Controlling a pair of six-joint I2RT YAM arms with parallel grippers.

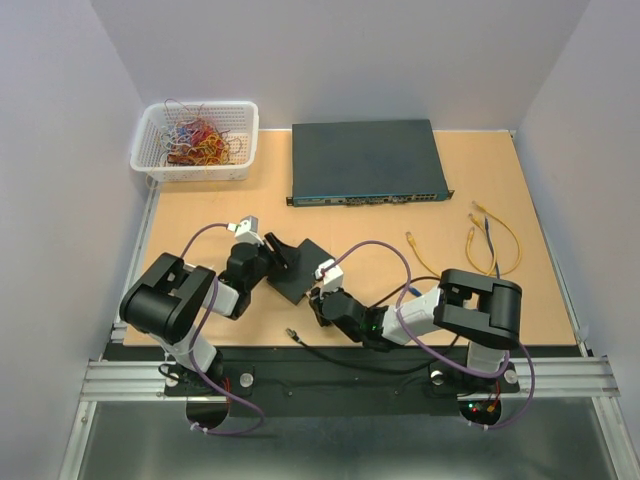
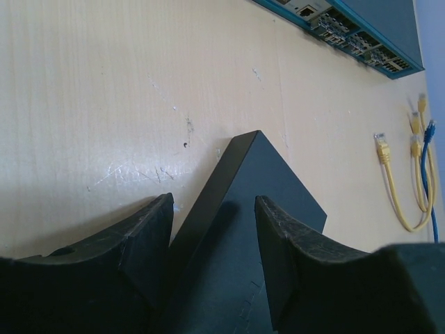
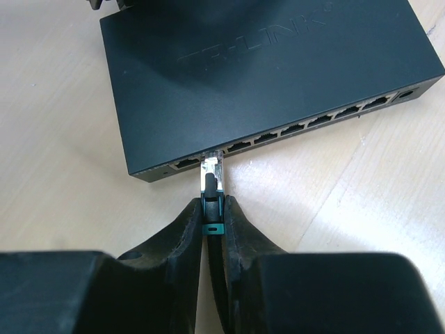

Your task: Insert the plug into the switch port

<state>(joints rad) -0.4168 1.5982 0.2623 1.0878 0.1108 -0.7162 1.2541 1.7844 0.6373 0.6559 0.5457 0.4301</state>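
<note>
A small black switch (image 1: 300,268) lies in the middle of the table, with its row of ports (image 3: 306,125) facing my right arm. My right gripper (image 3: 212,205) is shut on the plug (image 3: 212,170), a clear connector with a teal boot on a black cable. The plug's tip sits at the mouth of the second port from the left; how deep it is in, I cannot tell. My left gripper (image 2: 212,209) is at the switch's far corner (image 2: 243,181). Its jaws stand apart, the left finger (image 2: 149,236) beside the switch's side and the right finger (image 2: 285,250) over its top.
A large rack switch (image 1: 366,162) lies at the back of the table. A white basket (image 1: 195,140) of coloured cables stands at the back left. Yellow and blue patch cables (image 1: 490,238) lie to the right. The black cable's other end (image 1: 293,333) rests near the front edge.
</note>
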